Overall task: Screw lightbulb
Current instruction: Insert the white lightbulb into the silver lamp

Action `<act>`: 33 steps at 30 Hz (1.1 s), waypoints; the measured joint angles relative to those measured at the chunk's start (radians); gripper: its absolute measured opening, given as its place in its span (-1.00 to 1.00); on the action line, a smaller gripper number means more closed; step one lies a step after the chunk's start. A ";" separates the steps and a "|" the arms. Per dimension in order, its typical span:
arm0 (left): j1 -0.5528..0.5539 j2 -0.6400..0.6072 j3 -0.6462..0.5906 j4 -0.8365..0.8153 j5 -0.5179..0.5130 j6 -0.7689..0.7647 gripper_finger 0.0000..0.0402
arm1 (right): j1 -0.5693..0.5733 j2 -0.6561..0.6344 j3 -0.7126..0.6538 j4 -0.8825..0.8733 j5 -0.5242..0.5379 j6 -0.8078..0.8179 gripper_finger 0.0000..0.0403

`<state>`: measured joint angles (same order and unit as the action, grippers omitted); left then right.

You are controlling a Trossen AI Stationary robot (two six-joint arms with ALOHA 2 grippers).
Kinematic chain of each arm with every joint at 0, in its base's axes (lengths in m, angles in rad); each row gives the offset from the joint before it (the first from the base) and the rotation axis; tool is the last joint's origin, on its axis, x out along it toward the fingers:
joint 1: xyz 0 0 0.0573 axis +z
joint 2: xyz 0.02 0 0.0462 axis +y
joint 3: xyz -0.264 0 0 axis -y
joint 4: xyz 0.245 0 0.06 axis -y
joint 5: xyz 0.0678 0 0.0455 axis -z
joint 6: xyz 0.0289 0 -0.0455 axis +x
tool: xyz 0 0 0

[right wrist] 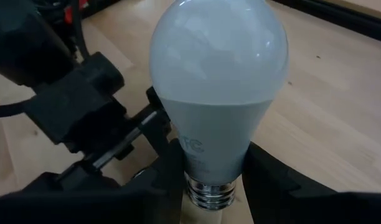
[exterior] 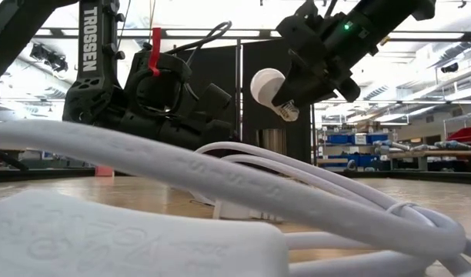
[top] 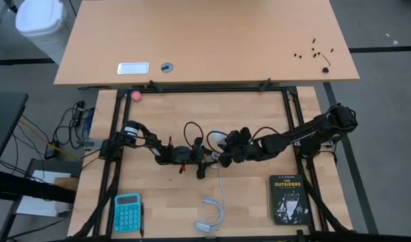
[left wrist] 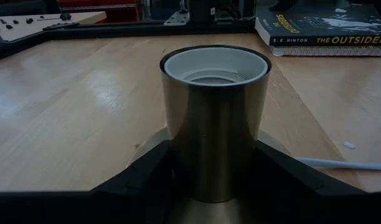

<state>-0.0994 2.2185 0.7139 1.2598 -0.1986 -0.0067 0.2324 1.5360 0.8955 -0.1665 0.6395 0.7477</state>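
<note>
Bulb up in the air, socket waiting below

The right hand (right wrist: pixel 212 186) is clamped on the neck of the lightbulb (right wrist: pixel 218 81), holding it off the counter (top: pixel 259 114) near the middle. The left hand (left wrist: pixel 212 168) is clamped on a shiny brass socket (left wrist: pixel 214 118), a round tube with a white ring inside. In the high view the socket hand sits at between 7 and 8 o'clock from the bulb, very near. The bulb is smooth, frosted white and pear-shaped. Its long axis is tilted and, I think, must line up with the socket's open mouth.
</note>
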 joint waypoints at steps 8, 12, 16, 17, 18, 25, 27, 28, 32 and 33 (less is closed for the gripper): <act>0.000 0.000 0.000 0.000 0.000 -0.001 0.04 | 0.014 0.000 -0.003 0.024 0.049 -0.018 -0.34; 0.000 0.000 0.000 0.000 0.000 -0.001 0.04 | 0.026 0.000 -0.005 0.024 0.060 -0.019 -0.34; 0.000 0.000 0.000 0.000 0.000 -0.001 0.04 | 0.042 0.000 -0.005 0.024 0.103 -0.026 -0.34; 0.000 0.000 0.000 0.000 0.000 -0.001 0.04 | 0.044 0.000 -0.005 0.023 0.112 -0.031 -0.34; 0.000 0.000 0.000 0.000 0.000 -0.001 0.04 | 0.047 0.000 -0.005 0.023 0.118 -0.033 -0.34; 0.000 0.000 0.000 0.000 0.000 -0.002 0.04 | 0.062 0.000 -0.006 0.047 0.137 -0.053 -0.34; 0.000 0.000 0.000 0.000 0.000 -0.002 0.04 | 0.076 0.000 -0.006 0.048 0.167 -0.061 -0.34; 0.000 0.000 0.000 0.000 0.000 -0.002 0.04 | 0.082 0.000 -0.006 0.051 0.186 -0.063 -0.34; 0.000 0.000 0.000 0.000 -0.010 -0.008 0.04 | 0.097 0.000 -0.044 0.152 0.215 -0.078 -0.34; 0.000 0.000 0.000 0.000 -0.020 -0.019 0.04 | 0.102 0.000 -0.068 0.213 0.215 -0.090 -0.34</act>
<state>-0.0994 2.2185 0.7139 1.2598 -0.2181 -0.0259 0.3339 1.5360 0.8276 0.0462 0.8543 0.6577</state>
